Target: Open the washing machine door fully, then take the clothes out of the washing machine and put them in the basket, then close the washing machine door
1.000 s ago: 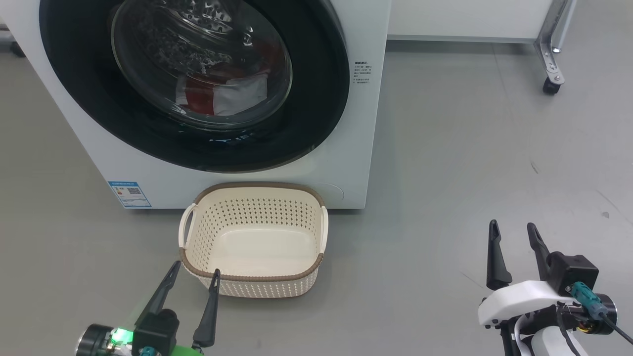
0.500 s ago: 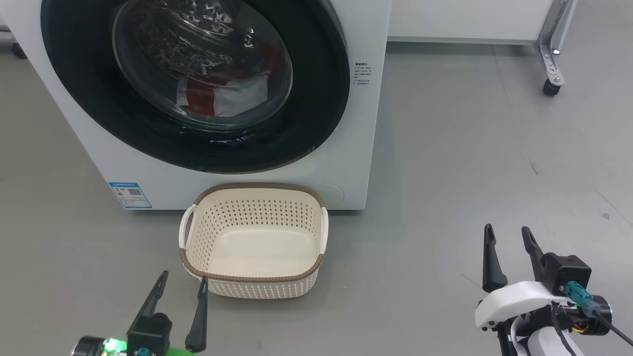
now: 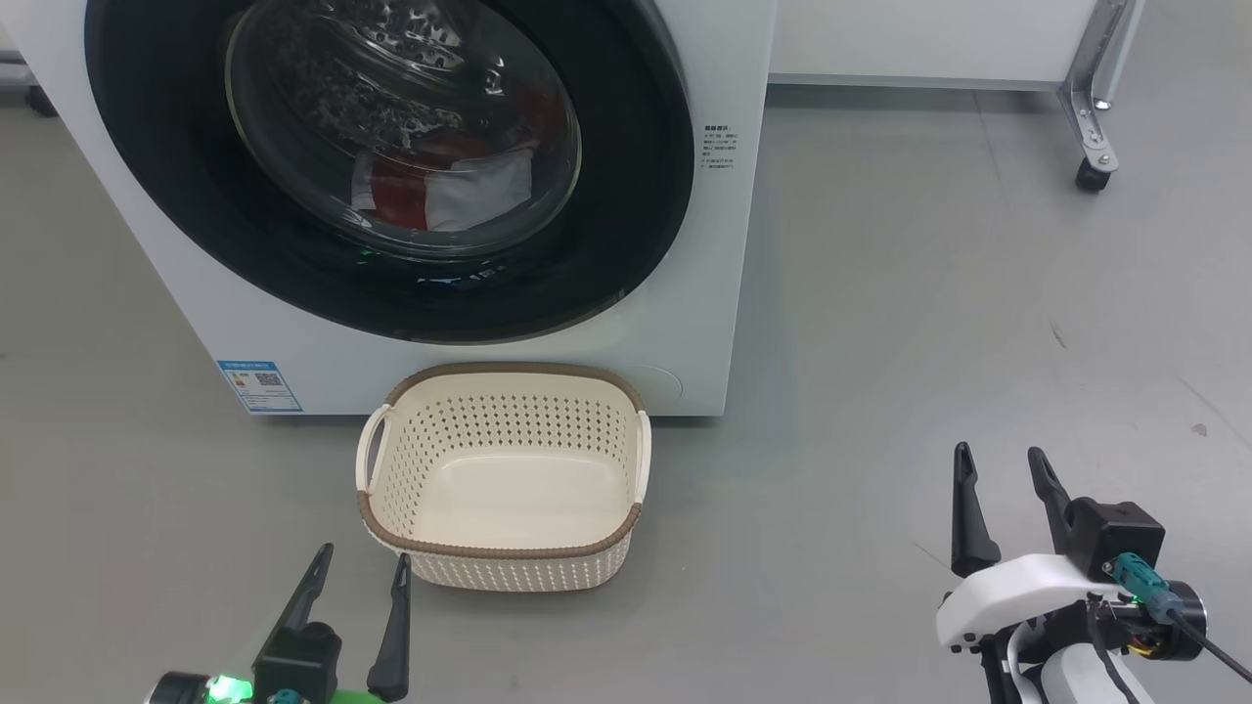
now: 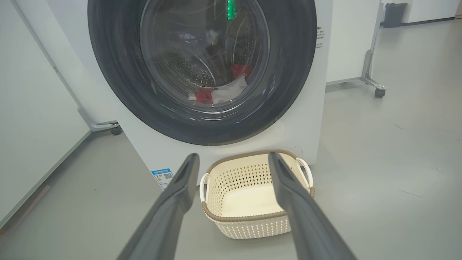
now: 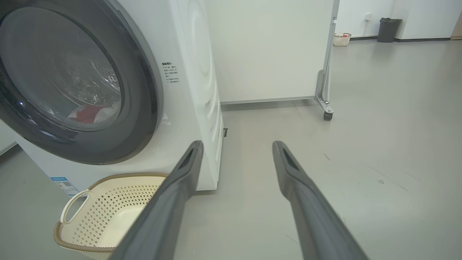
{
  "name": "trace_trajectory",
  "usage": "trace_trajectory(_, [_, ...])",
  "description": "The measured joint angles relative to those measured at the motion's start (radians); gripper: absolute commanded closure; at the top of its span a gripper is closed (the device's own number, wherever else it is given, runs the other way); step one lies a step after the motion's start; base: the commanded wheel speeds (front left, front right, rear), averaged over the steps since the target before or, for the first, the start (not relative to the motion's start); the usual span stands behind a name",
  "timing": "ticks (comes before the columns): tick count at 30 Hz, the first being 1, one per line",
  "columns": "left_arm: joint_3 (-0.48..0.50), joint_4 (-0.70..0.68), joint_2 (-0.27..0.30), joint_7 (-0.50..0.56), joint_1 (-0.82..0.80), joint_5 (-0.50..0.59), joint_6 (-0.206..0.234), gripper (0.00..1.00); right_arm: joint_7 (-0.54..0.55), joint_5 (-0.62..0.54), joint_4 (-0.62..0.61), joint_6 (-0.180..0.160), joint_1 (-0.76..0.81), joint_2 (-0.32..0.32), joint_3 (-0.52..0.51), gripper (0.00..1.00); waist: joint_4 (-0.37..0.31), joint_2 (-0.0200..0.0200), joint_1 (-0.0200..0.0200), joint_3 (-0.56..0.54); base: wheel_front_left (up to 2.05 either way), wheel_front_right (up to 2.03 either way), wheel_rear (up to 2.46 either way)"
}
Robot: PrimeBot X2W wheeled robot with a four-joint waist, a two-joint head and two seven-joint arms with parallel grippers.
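The white washing machine [image 3: 724,293] stands ahead with its round black-framed door [image 3: 626,196] shut flat against the front. Through the glass I see the clothes [image 3: 440,191], red and white, lying low in the drum; they also show in the left wrist view [image 4: 220,94]. The empty cream basket [image 3: 504,552] sits on the floor right in front of the machine. My left gripper [image 3: 360,562] is open, low, just left of the basket's near corner. My right gripper [image 3: 998,455] is open over bare floor, well to the right of the basket.
Grey floor [image 3: 929,323] spreads to the right of the machine. A white panel on a metal caster leg [image 3: 1091,176] stands at the back right. Another wheeled white panel [image 4: 43,108] stands left of the machine. A dark bin [image 5: 388,30] and a small basket [image 5: 341,39] are far off.
My left gripper has dropped lower and slightly left, away from the basket's rim. My right gripper has sunk a little. The door, clothes and basket have not moved.
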Motion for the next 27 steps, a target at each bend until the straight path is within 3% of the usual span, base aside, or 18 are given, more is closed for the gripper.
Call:
trace_trajectory(18, [-0.001,0.025,-0.002,0.0,-0.012,-0.009,0.0,0.0,-0.002,-0.003,0.006,0.0,-0.007,0.0,0.004,0.0,0.004,0.0,0.0,0.008,0.0,0.0,0.0])
trace_trajectory(20, [-0.002,0.025,-0.003,0.0,-0.012,-0.009,0.0,0.0,-0.002,-0.003,0.006,0.0,-0.009,-0.001,0.004,0.58,0.005,0.0,0.0,0.01,0.0,0.0,0.0])
trace_trajectory(21, [-0.003,0.025,-0.003,0.0,-0.012,-0.009,0.0,0.0,-0.002,-0.003,0.006,0.0,-0.01,-0.001,0.004,1.0,0.005,0.0,0.0,0.011,0.0,0.0,0.0])
trace_trajectory(27, [-0.017,0.026,-0.004,0.0,-0.016,-0.009,0.0,0.0,-0.003,0.008,0.004,0.009,-0.011,0.0,-0.009,1.0,0.01,0.0,0.0,0.023,0.0,0.0,0.0])
